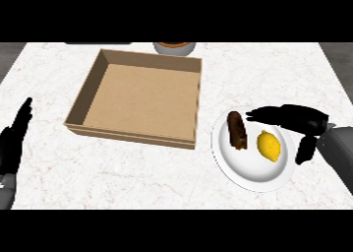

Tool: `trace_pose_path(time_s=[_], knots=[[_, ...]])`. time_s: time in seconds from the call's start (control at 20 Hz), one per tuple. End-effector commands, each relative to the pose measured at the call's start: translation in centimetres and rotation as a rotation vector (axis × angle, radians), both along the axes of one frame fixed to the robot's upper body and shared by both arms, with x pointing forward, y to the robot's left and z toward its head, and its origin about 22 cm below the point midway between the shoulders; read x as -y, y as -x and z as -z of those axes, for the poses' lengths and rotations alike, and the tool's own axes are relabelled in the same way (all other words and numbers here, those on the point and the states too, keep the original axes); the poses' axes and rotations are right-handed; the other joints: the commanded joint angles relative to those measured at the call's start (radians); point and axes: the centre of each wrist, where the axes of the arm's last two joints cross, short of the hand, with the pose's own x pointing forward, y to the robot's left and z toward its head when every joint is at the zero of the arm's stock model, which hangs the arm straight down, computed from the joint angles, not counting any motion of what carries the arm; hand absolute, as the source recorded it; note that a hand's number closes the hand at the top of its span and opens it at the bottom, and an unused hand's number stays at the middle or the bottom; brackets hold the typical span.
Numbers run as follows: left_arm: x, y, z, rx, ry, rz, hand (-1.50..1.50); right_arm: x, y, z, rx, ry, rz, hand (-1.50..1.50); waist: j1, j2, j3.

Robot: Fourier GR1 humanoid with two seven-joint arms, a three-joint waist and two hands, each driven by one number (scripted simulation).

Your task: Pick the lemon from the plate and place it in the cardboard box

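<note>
A yellow lemon [269, 145] lies on the right half of a white plate [246, 173], beside a dark brown oblong pastry [238, 130]. My right hand [295, 118] hovers over the plate's far right rim, fingers stretched left above the lemon and thumb hanging down at its right; it touches nothing. The open cardboard box [137, 98] stands left of the plate, with nothing inside. My left hand [11, 142] rests open at the left edge, fingers pointing up.
A grey bowl [174, 47] with something orange-brown inside sits just behind the box at the counter's far edge. White marble counter [280, 69] stretches around the box and plate.
</note>
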Motion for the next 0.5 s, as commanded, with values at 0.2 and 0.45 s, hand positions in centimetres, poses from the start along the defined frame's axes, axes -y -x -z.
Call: trace_pose_path(time_s=[0.2,0.45], knots=[[0.4,-0.1,0.7,0.001,0.007,0.006,0.0,-1.6,2.2,0.0,-0.05,0.006,-0.048,-1.5,-0.004,-0.001,0.0],[0.1,-1.2,1.0,-0.004,0.005,-0.006,0.0,-0.9,3.3,-0.4,-0.01,0.115,-0.024,-1.5,-0.008,0.0,-0.001]])
